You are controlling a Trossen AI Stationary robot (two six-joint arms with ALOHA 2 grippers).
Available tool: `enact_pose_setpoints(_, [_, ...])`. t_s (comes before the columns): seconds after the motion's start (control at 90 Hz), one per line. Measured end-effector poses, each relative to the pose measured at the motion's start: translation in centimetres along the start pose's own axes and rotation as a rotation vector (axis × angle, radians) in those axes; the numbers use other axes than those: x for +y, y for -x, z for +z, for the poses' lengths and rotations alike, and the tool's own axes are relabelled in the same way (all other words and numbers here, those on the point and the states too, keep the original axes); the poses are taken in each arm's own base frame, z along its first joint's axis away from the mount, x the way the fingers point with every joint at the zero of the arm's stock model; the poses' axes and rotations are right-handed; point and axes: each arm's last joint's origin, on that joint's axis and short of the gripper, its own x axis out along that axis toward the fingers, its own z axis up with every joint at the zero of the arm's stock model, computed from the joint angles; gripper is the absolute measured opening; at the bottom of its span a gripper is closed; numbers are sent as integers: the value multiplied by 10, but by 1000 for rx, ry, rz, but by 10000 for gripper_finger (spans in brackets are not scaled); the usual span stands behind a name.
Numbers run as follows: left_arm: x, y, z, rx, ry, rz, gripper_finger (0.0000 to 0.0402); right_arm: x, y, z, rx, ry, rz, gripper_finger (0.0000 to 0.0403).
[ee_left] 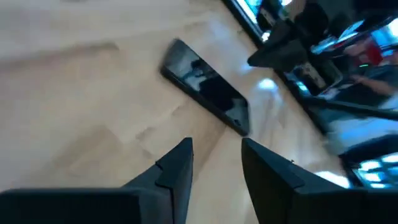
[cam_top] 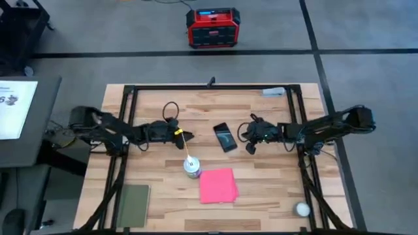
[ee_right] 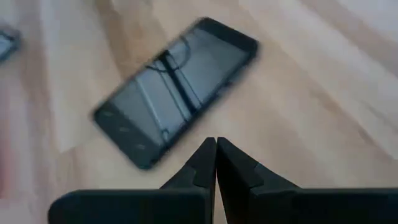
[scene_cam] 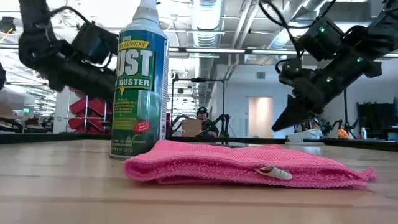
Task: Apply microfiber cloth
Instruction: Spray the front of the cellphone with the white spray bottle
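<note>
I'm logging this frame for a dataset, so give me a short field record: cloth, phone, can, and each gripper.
cloth: pink, flat on the table, near the front edge, untouched
phone: black, screen up, mid-table, between the two grippers
can: duster, upright, just left of the cloth
left gripper: left of the phone, fingers apart, empty
right gripper: right of the phone, fingers closed, empty
pad: green, front left corner
</note>
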Motion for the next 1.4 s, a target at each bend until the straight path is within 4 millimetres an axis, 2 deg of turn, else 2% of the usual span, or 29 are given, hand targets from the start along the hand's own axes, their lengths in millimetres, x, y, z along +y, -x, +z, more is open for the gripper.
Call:
enact_pose_setpoints(0.156, [5, -17, -8, -15, 110, -53, 144, 8, 0, 2, -43, -14, 38, 0])
enact_pose_setpoints(0.256, [3, -28, -7, -18, 161, -81, 151, 10, 0, 2, -29, -2, 3, 0])
enact_pose_setpoints(0.444, [-1, -40, -1, -5, 161, -88, 153, 9, 1, 1, 74, 45, -119, 0])
enact_pose_setpoints(0.533, [-2, -48, 3, 43, 145, -94, 153, 9, 1, 3, 86, 71, -123, 0])
enact_pose_setpoints(0.8, [-6, -71, 17, 212, 116, 26, 153, 10, 0, 7, 94, 79, -56, 0])
enact_pose_setpoints(0.922, [-8, -77, 25, 299, 74, 136, 153, 10, 0, 6, 101, 75, -50, 0])
enact_pose_setpoints(1.022, [-10, -77, 31, 360, 34, 235, 152, 10, -7, 0, 136, 76, -52, 0])
enact_pose_setpoints(1.2, [-13, -78, 43, 362, 20, 263, 152, 13, -32, -13, 180, 77, -27, 0])
enact_pose_setpoints(1.4, [-14, -78, 45, 351, 38, 250, 152, 25, -58, -3, 155, 84, 22, 0])
